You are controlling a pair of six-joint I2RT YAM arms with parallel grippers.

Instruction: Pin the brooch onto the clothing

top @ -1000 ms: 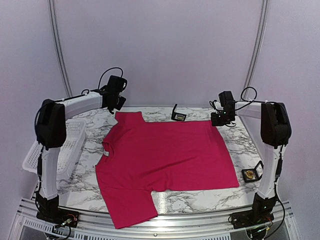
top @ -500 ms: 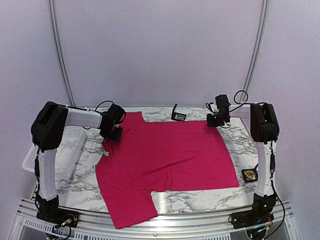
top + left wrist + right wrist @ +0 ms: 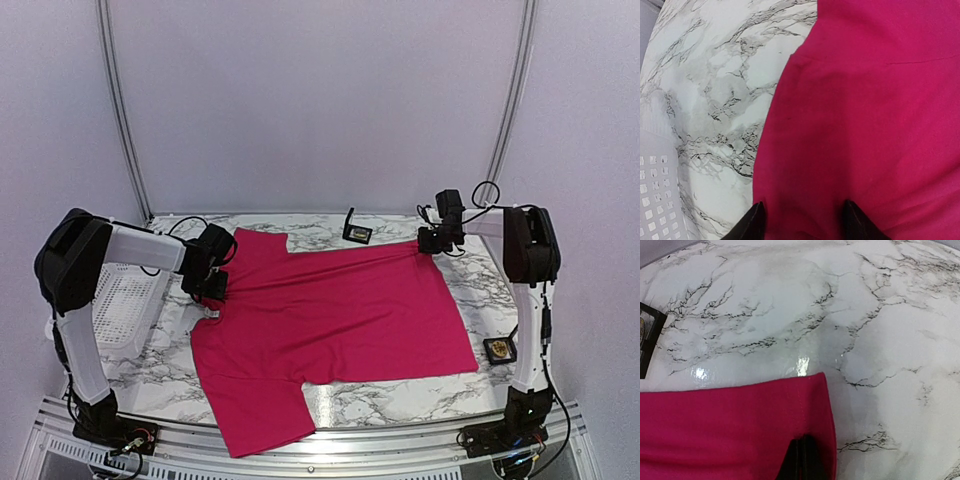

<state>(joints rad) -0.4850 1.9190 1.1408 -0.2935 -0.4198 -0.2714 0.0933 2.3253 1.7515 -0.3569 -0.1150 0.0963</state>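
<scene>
on the marble worktop, pink clothing lies flat, a pincer at each end
right pincer pressed together on the far-right hem corner. left pincer spread, tips down on cloth by the neck. shirt runs neck-left to hem-right. brooch in open box near right, well apart from both; right arm nearer.

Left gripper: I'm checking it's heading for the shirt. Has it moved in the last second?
Yes. The left gripper has come down and nearer, from past the basket's far end to beside its middle, at the shirt's collar.
</scene>
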